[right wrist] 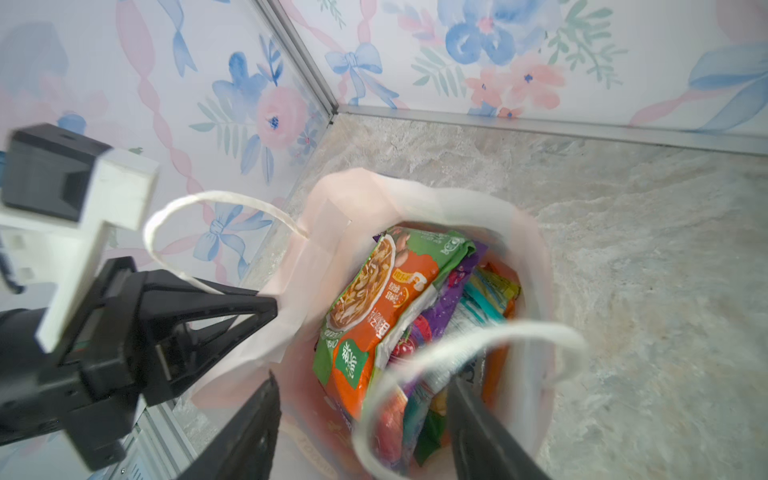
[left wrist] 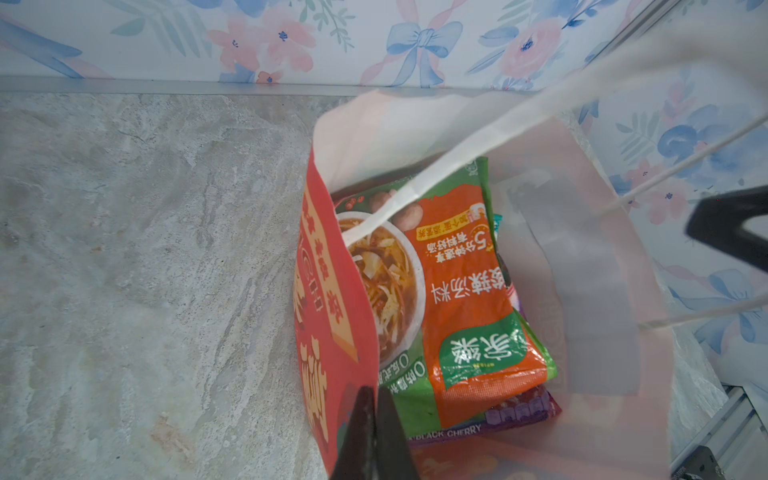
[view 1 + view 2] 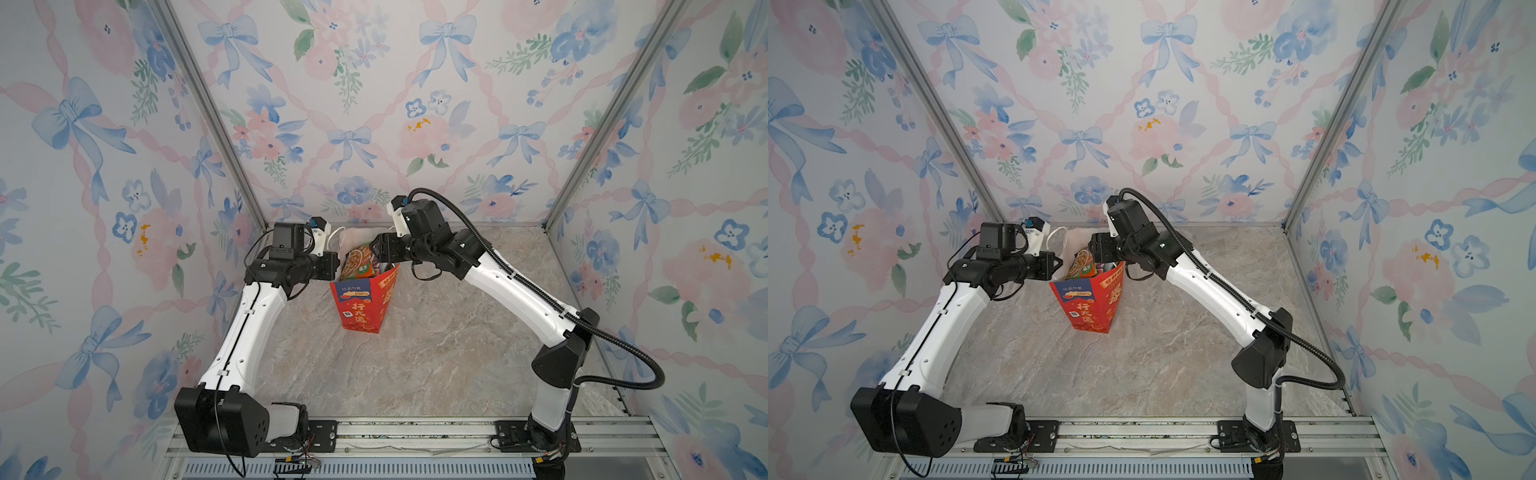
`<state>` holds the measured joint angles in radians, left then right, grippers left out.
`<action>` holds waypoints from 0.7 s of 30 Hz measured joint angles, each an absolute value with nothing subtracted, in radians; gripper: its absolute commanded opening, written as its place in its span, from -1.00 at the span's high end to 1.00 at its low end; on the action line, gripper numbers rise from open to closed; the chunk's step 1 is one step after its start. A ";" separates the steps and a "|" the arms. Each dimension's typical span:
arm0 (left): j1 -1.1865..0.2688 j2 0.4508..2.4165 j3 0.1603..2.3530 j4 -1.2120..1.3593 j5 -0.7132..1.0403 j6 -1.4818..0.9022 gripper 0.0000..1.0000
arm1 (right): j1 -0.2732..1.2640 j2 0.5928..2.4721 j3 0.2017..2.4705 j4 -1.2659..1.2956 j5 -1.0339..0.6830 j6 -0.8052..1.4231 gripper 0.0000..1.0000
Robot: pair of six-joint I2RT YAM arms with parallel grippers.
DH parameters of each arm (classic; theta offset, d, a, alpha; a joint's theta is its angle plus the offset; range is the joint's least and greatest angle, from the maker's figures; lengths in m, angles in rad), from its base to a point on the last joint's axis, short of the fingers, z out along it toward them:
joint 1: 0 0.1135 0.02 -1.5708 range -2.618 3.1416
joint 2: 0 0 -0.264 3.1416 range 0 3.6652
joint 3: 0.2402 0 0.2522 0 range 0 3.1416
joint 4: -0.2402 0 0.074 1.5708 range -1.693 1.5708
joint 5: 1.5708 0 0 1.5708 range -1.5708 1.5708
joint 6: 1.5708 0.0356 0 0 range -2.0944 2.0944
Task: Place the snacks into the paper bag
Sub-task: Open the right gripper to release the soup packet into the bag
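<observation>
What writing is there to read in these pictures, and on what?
"BLACK CHERRY": purple packet, inside the paper bag.
"100%": blue label panel on the bag.
"酸辣汤料", "家乐": orange-green packet, upside down.
Other bag characters and small print: too blurred to read.

The left arm (image 3: 245,332) and right arm (image 3: 528,286) bend inward toward the paper bag (image 3: 361,307). The left hand (image 2: 371,395) pinches the bag's wall at its rim, jaws closed; the right hand (image 1: 365,399) hovers over its mouth, jaws spread apart.
</observation>
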<state>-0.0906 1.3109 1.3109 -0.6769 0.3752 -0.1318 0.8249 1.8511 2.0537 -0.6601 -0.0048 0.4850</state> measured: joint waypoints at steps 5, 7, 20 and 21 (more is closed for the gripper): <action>-0.091 1.311 1.311 -0.677 0.375 -0.132 1.00 | 0.826 1.737 1.996 -0.635 0.013 0.464 -0.69; -0.091 1.311 1.311 -0.677 0.375 -0.132 1.00 | 0.826 1.689 1.950 -0.625 0.028 0.454 -0.82; -0.088 1.301 1.318 -0.677 0.361 -0.140 -0.59 | 0.751 1.377 1.565 -0.567 0.152 0.426 -0.93; -0.088 1.299 1.320 -0.678 0.357 -0.140 -0.78 | 0.739 1.359 1.548 -0.563 0.158 0.426 -0.93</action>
<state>-0.0875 1.2995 1.3201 -0.6777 0.3569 -0.1402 0.7395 1.3586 1.5482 -0.5629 0.1581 0.4259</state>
